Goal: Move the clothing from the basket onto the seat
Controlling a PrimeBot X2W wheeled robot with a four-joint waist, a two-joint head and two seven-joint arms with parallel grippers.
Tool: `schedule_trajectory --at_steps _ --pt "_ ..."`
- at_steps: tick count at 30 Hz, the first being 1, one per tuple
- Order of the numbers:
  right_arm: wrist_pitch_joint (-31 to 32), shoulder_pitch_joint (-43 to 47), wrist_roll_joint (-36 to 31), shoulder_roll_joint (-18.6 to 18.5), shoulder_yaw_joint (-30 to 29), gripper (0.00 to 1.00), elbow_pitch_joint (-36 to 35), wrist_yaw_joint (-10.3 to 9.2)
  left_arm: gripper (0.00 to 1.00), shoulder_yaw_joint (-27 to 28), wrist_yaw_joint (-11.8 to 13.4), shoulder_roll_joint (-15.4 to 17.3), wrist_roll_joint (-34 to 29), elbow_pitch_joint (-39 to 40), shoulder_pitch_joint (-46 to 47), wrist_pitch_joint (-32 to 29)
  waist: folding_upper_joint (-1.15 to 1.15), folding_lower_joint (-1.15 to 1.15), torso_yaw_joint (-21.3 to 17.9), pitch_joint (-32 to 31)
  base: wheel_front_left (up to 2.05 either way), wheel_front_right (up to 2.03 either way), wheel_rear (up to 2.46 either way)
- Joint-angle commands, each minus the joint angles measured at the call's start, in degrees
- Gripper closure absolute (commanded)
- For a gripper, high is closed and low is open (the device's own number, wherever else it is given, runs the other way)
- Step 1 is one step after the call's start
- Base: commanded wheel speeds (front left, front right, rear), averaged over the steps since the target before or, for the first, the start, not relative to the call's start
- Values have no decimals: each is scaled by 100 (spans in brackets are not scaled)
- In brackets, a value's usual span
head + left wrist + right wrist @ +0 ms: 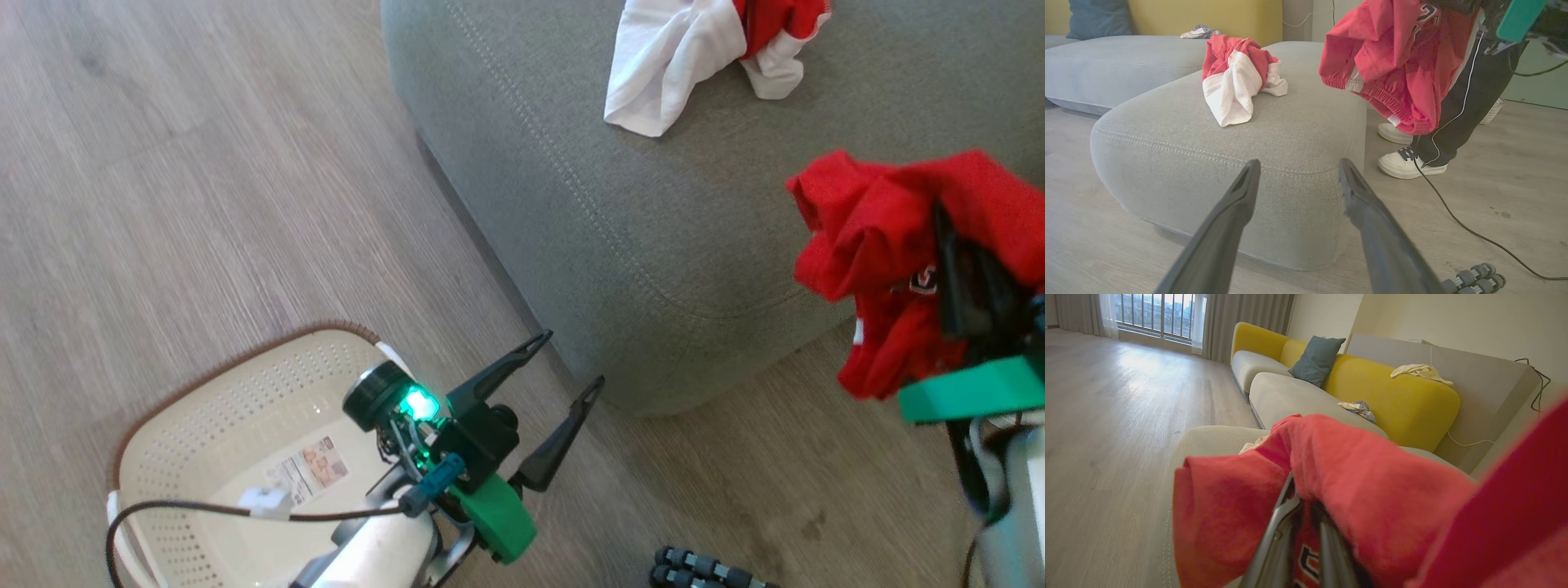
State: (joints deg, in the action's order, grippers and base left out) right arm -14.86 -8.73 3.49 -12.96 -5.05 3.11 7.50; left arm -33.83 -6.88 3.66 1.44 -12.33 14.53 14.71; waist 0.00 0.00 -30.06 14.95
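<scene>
A red and white garment (694,57) (1237,81) lies crumpled on the grey seat (653,204) (1290,134). My right gripper (955,269) (1302,522) is shut on the mostly red garment (890,253) (1392,61) (1351,477), which hangs in the air over the seat's near corner and covers the fingertips. The cream basket (204,408) stands on the floor at lower left, with a label sticker (314,469) on its bottom. Just right of it, my left gripper (571,359) (1299,163) is open, holds nothing and points at the seat's rounded corner.
A person's legs in dark trousers and white shoes (1412,165) stand beside the seat. A black cable (1474,232) trails over the wooden floor, and a grey ribbed object (702,572) lies near my base. Behind the seat runs a sofa with a yellow back (1392,396) and a blue cushion (1316,359).
</scene>
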Motion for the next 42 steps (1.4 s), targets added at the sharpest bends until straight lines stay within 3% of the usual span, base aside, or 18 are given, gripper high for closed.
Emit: schedule_trajectory --at_steps 1,4,15,23,32,37,42 --pt "-14 -342 29 -207 104 100 -251 -1 0 161 4 31 -27 174 203 29 0 0 8 88 0 0 0" --pt "-14 -738 296 -302 3 100 -306 -1 0 180 4 97 -69 196 235 29 0 0 74 309 0 0 0" --pt "-14 -2410 490 -1209 -152 100 -61 -1 0 -13 -29 388 -156 179 626 29 0 0 463 1251 0 0 0" --pt "-14 -3690 921 -1910 -521 100 639 -1 0 -185 -40 583 -196 188 984 29 0 0 814 1965 0 0 0" --pt "-14 -4897 1120 -2432 -739 100 1954 -1 0 -164 60 704 -200 261 1345 29 0 0 1281 2677 0 0 0" --pt "-14 -5342 1219 -2418 -868 100 2979 -1 0 -158 127 733 -190 292 1437 29 0 0 1517 2867 0 0 0" --pt "-5 -5839 1220 -2317 -480 100 4363 -1 0 -261 172 744 -180 266 1472 29 0 0 1691 3000 0 0 0"
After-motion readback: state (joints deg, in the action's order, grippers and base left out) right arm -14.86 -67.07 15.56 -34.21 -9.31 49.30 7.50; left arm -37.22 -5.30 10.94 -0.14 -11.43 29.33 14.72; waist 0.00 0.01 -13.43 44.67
